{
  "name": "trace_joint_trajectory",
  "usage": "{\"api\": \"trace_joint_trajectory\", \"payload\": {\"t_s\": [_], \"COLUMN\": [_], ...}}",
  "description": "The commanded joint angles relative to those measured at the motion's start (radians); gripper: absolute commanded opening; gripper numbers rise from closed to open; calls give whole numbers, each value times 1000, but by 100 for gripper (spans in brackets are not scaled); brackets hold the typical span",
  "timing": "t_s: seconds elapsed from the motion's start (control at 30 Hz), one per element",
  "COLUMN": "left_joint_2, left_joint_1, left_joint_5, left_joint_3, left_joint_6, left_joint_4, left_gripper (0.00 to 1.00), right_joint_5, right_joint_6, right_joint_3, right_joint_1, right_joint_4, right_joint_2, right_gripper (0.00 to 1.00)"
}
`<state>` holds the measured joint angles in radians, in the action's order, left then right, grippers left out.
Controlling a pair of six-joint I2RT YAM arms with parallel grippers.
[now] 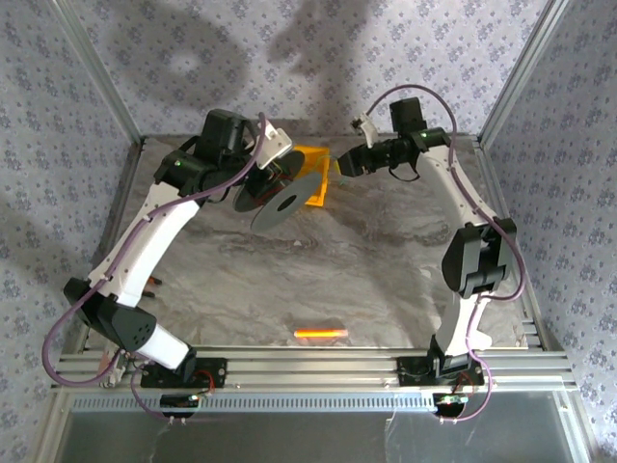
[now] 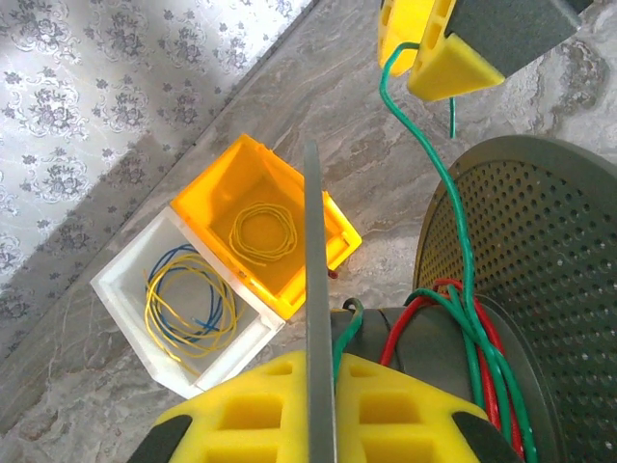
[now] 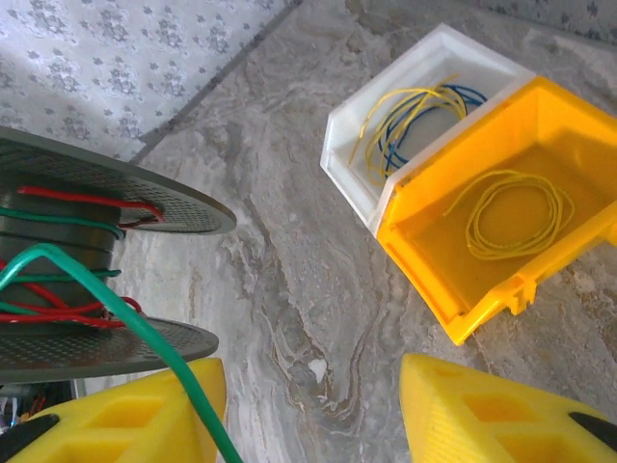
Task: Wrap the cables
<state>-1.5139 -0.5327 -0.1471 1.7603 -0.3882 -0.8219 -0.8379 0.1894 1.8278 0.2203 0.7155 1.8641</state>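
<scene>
The black perforated spool [image 2: 540,289] hangs tilted above the table, and my left gripper [image 2: 323,371] is shut on the thin edge of one flange [image 2: 316,289]. Green cable [image 2: 453,203] and red wire [image 2: 424,318] are wound on the core. A free green strand rises from the core to my right gripper [image 2: 424,53]. In the right wrist view that gripper [image 3: 313,386] is open, with the green cable [image 3: 116,299] lying across its left finger [image 3: 145,415] and bare table between the fingers. From above, the spool [image 1: 280,204] sits between the left gripper [image 1: 273,177] and the right gripper [image 1: 345,162].
A yellow bin [image 3: 434,260] with a coil of yellow wire stands beside a white bin [image 3: 352,174] with yellow and blue wire, at the back of the table behind the spool. A small orange object [image 1: 320,334] lies near the front edge. Metal frame posts flank the table.
</scene>
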Motion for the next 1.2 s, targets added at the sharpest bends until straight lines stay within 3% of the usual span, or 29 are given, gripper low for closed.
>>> {"api": "trace_joint_trajectory", "payload": {"t_s": [0.0,0.17,0.27,0.43,0.6,0.77,1.0,1.17], "left_joint_2": [77,86,85,88,112,139,87,68], "left_joint_1": [16,39,45,56,104,218,253,279], "left_joint_5": [-57,-88,-97,-130,-258,-511,-619,-587], "left_joint_3": [43,43,44,45,31,-21,-18,-48], "left_joint_6": [26,59,71,98,198,480,711,861], "left_joint_4": [52,84,93,110,190,443,676,840], "left_gripper": [0,0,0,0,0,0,0,0], "right_joint_5": [-35,-82,-87,-76,-12,31,34,29], "right_joint_6": [-45,-88,-106,-108,-99,-104,-119,-122], "right_joint_3": [-47,-131,-157,-170,-172,-231,-315,-353], "right_joint_1": [-31,-31,-30,-31,-32,-13,67,119], "right_joint_4": [-69,-168,-196,-202,-184,-205,-277,-309], "right_joint_2": [-47,-86,-100,-105,-80,-45,-66,-83], "right_gripper": [54,48,26,0,0,0,0,0]}}
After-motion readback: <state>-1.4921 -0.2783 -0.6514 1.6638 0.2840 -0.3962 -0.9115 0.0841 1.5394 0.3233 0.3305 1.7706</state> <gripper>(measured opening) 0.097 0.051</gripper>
